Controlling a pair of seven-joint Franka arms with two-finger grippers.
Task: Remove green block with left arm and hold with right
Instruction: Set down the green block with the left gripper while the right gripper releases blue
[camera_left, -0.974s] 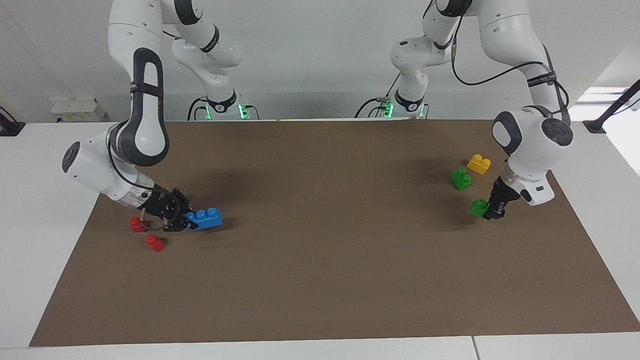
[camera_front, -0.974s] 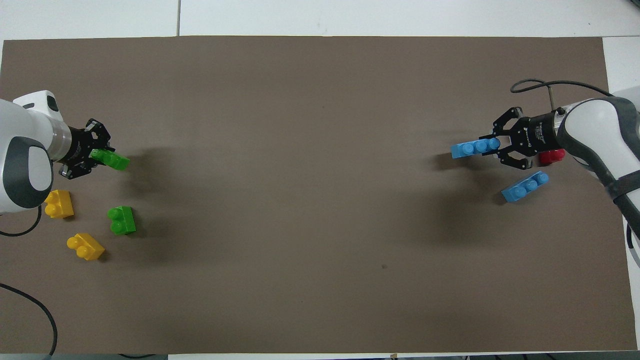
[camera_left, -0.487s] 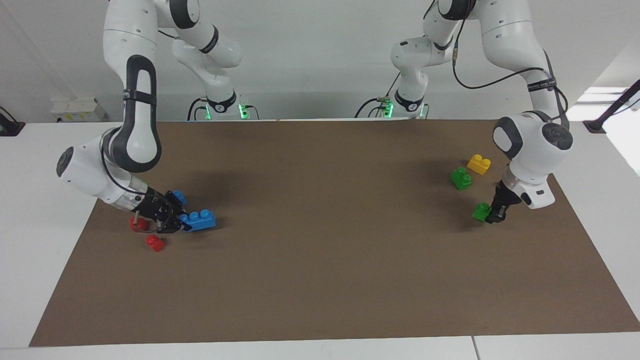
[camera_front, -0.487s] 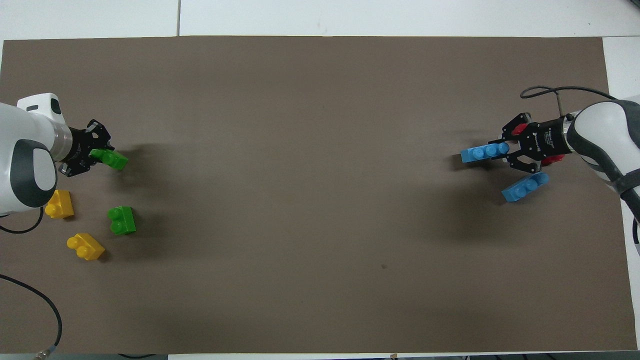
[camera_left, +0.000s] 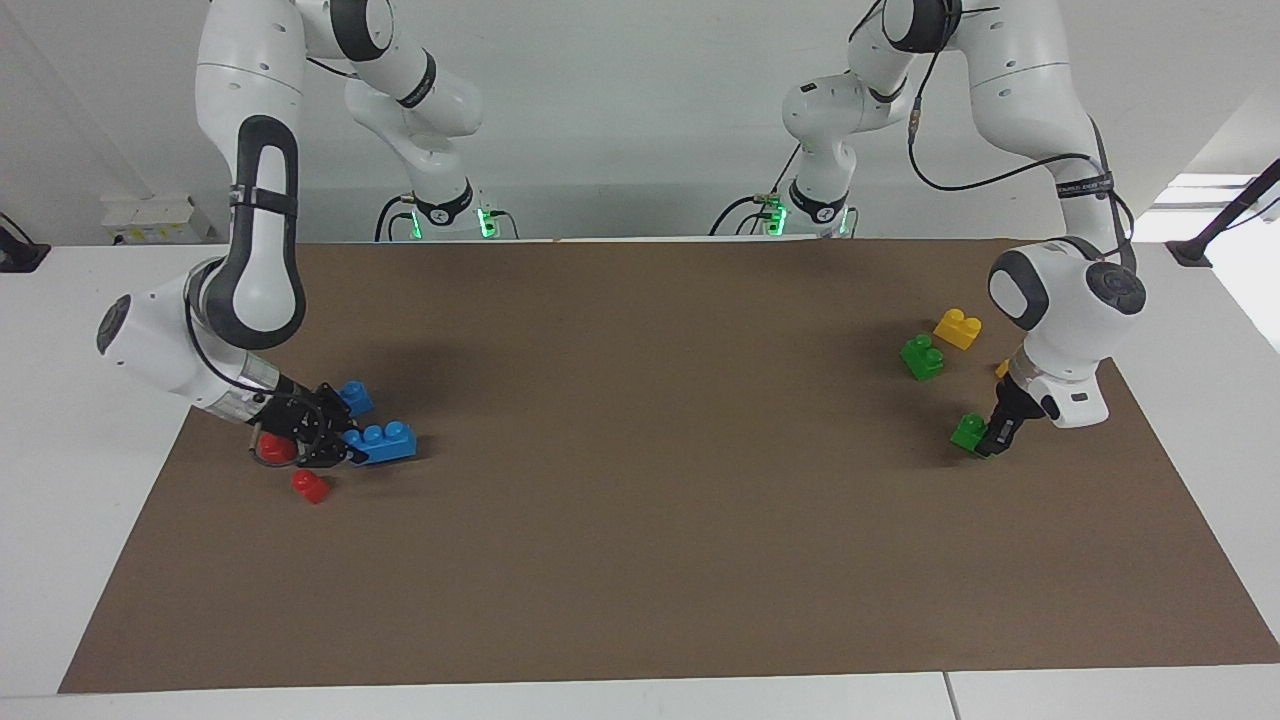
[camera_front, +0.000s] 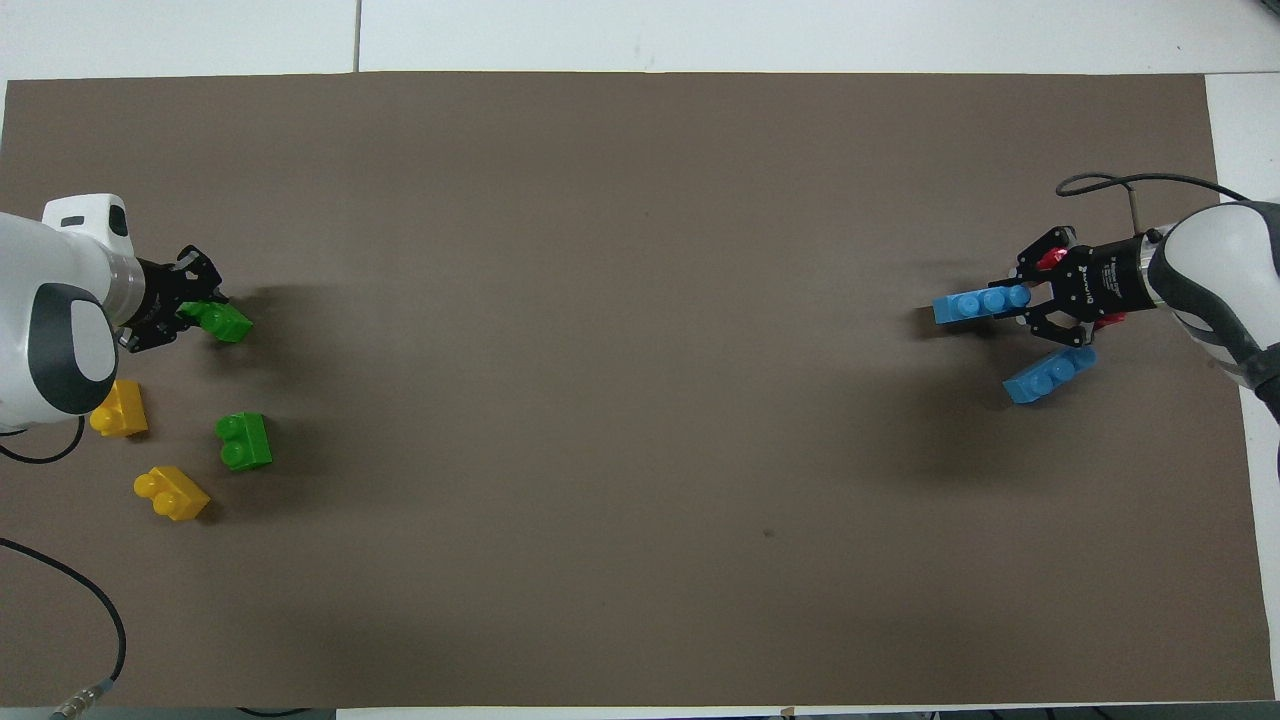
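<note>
We have the left gripper closed on one end of the small bright green plastic two-stud block, low over the brown mat at the left arm's end of the table; from the facing view we cannot tell whether the block is just touching the mat or just clear of it. The right gripper is closed on the end of a blue three-stud plastic brick at the right arm's end, just above the mat, with a second blue three-stud brick and two small red pieces beside it.

The two bricks are already well apart, so we judge the separation done and the job now is to finish cleanly. We keep both grips firm and move slowly, since each brick is pinched by one end only and could swivel between the fingers. With the left arm we steer clear of the loose green two-stud brick and the yellow two-stud bricks near it, so nothing is knocked. With the right arm we keep the blue brick level and clear of the red pieces.
</note>
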